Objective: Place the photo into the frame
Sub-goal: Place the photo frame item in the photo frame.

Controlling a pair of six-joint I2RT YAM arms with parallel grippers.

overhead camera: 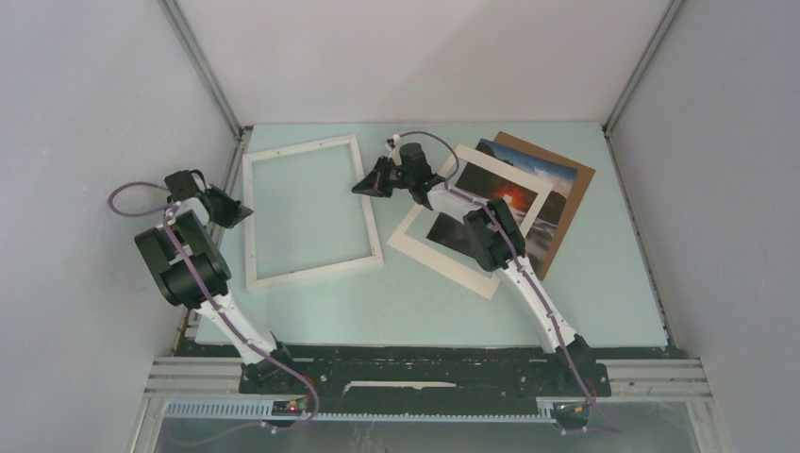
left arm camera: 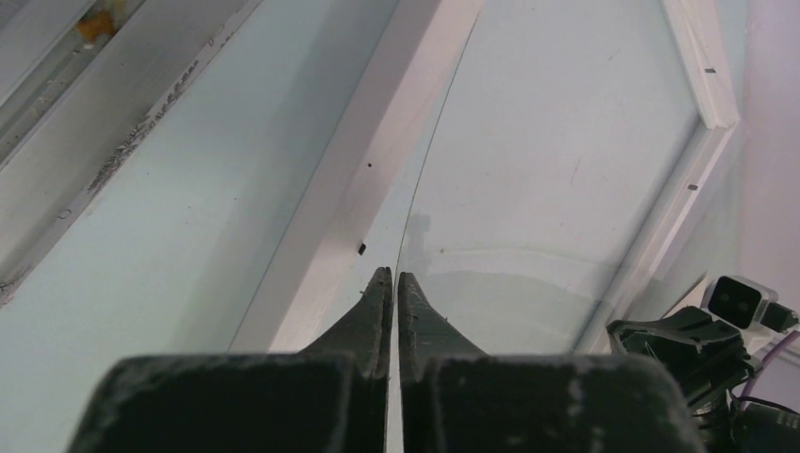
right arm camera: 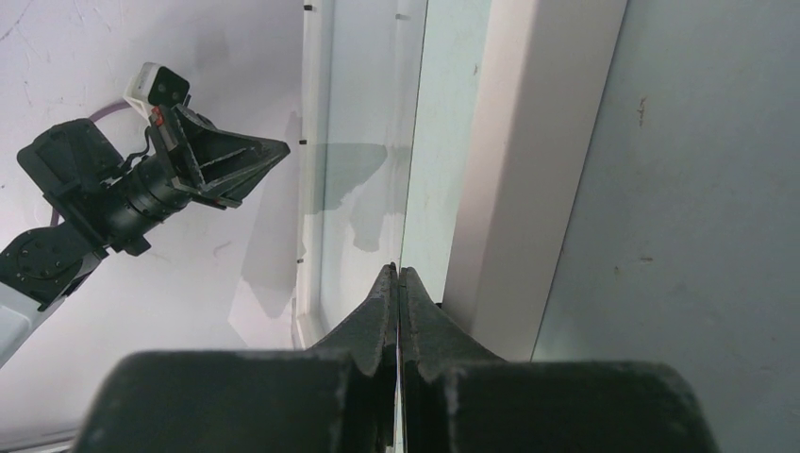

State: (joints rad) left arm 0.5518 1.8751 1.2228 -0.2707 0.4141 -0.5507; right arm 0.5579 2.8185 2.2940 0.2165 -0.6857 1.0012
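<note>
Left wrist view: the left gripper (left arm camera: 388, 276) has its fingers pressed together, tips low over the inner side of the frame's left rim; a thin pale line, perhaps the edge of a clear pane, runs up to the tips, and I cannot tell whether it is nipped. The right gripper (right arm camera: 397, 272) is likewise closed, its tips by the opposite rim, with the same thin line meeting them. The frame (overhead camera: 251, 222) lies flat on the left half of the table (overhead camera: 604, 302), nearer the far edge, with only the surface showing through its opening.

The photo (overhead camera: 503, 200) lies right of the frame, toward the far right corner, partly under the right arm; a loose white mat over it comes close to the frame's near right corner. The mat rests askew on the photo, which lies on a brown backing board (overhead camera: 577, 189).

By my reading the photo has not been fetched, so the task is at an early stage. To do it well, the right gripper should open and take the photo by its own exposed edge, not by the mat; a flat sheet wants one edge tipped up first, without dragging the board beneath; carry it level, square its corners to the rim before lowering; the left gripper could steady the frame's left rim against sliding.
</note>
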